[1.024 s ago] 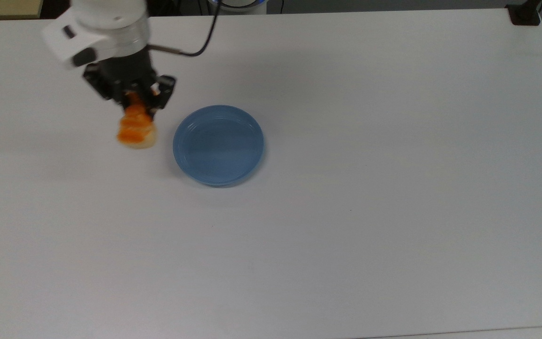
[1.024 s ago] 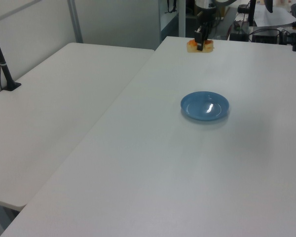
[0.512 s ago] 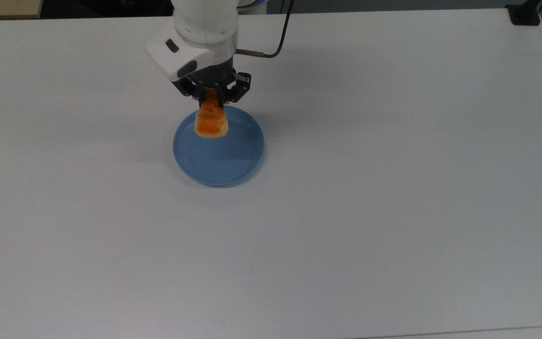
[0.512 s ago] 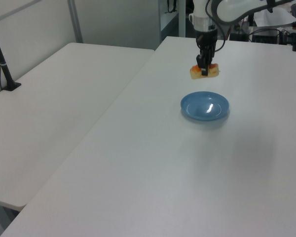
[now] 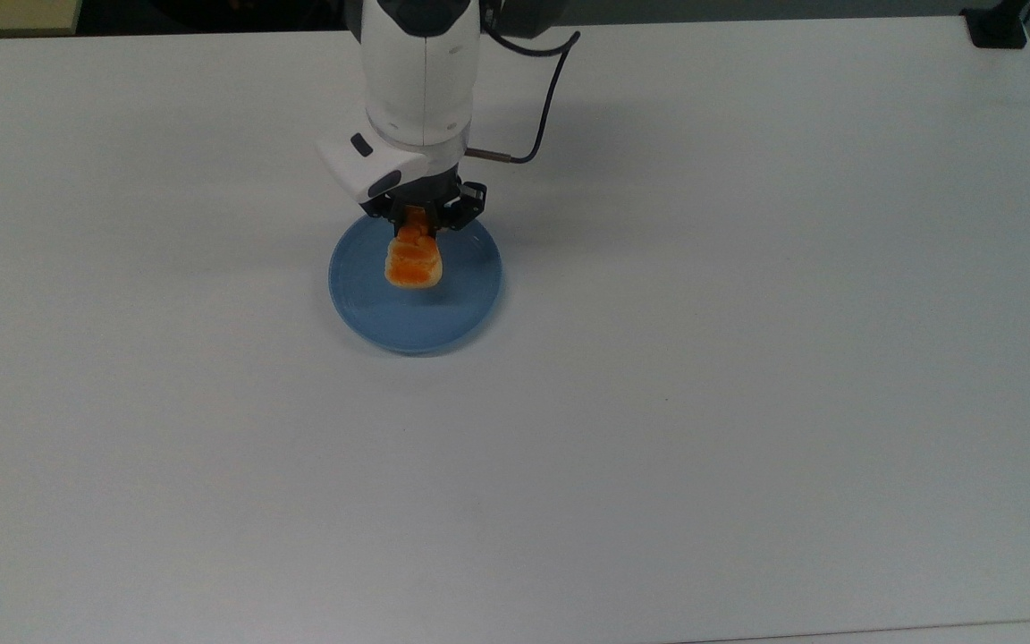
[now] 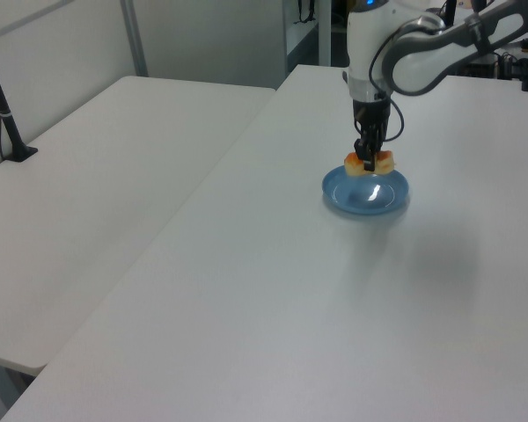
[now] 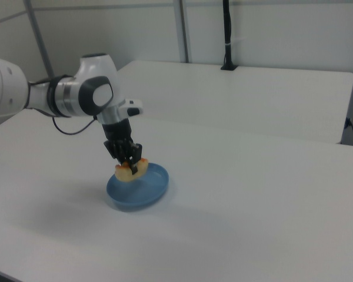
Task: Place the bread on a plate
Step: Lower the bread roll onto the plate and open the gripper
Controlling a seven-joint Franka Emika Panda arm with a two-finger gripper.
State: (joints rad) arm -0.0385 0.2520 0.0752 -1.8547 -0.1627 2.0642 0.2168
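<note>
The gripper (image 5: 415, 234) points down and its two dark fingers are closed on the bread (image 5: 414, 261), holding it near the middle of its length. In the left view the gripper (image 6: 368, 161) grips the bread (image 6: 370, 163) from above, and the loaf sticks out on both sides of the fingers. In the right view the gripper (image 7: 128, 163) carries the bread (image 7: 132, 168) with the orange-brown top up and the pale cream side to the camera.

The bread hangs over the plate (image 5: 461, 309), inside its rim, closer to the middle than to the rim on the arm's side. In the left view a small gap seems to show between the loaf and the plate (image 6: 366, 200), but I cannot tell surely if it touches.

The light blue plate (image 7: 142, 194) lies flat on the white table (image 5: 747, 402). In the top view it is nearer to the table's top edge than to the bottom edge, and a little to the top view's left of the middle. A second white table (image 6: 97, 167) stands beside this one, edge to edge, with a black pole (image 6: 2, 110) on it.
</note>
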